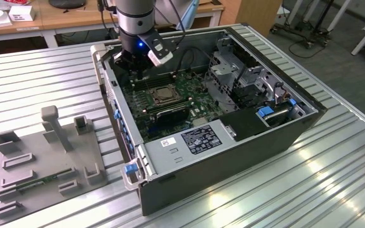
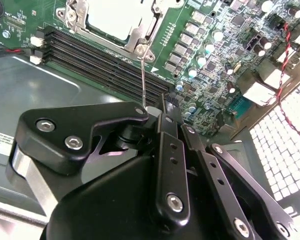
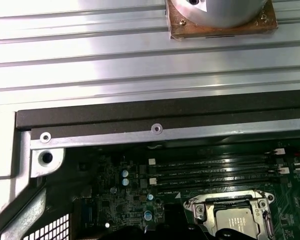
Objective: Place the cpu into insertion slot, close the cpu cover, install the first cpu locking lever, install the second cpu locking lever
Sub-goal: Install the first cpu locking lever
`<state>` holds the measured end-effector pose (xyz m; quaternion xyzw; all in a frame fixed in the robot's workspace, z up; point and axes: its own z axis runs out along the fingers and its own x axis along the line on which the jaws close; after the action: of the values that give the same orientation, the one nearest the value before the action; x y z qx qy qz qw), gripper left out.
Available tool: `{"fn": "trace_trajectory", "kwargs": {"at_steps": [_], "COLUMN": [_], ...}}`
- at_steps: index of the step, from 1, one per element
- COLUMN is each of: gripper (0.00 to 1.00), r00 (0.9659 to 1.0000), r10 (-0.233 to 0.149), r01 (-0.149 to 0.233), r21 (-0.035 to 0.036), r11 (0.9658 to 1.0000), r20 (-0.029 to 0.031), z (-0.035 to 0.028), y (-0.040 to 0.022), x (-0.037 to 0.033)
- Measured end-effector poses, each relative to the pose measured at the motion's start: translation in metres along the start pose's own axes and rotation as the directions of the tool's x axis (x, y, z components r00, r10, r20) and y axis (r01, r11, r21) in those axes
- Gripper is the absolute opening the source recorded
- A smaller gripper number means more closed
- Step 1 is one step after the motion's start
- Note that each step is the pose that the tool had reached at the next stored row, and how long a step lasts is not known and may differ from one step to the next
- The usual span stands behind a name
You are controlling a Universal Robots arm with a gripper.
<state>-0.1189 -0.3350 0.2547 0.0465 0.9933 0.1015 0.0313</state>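
My gripper (image 1: 133,71) reaches into the open computer case, at the far corner of the green motherboard (image 1: 189,90). Its black fingers (image 2: 166,125) are pressed together, so it is shut. A thin wire locking lever (image 2: 143,80) runs from the socket corner to the fingertips and touches them at its free end. I cannot tell whether it is clamped. The cpu (image 2: 115,17) lies in the insertion slot (image 1: 160,95) with its silver-grey top showing. The silvery cpu cover (image 2: 142,30) lies flat around it. In the first wrist view, cpu (image 3: 233,220) and cover (image 3: 196,206) sit beside the memory slots.
Long black memory slots (image 2: 100,60) run between gripper and socket. A drive cage (image 1: 233,76) and cables fill the case at the exterior view's right, a metal box (image 1: 189,142) its near end. A grey fixture tray (image 1: 43,161) lies on the ribbed metal table (image 1: 334,175).
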Motion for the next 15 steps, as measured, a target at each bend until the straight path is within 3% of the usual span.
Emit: {"fn": "trace_trajectory", "kwargs": {"at_steps": [9,15], "gripper": [0.11,0.11], "r00": [1.0000,1.0000], "r10": [0.001,0.001], "r01": [-0.001,-0.001], "r21": [-0.0153,-0.0168], "r11": [0.9999,0.9999], "r20": [-0.0012,-0.0014], "z": [0.0006,0.0014], "y": [0.0007,0.0015], "x": [-0.0019,-0.0105]}}
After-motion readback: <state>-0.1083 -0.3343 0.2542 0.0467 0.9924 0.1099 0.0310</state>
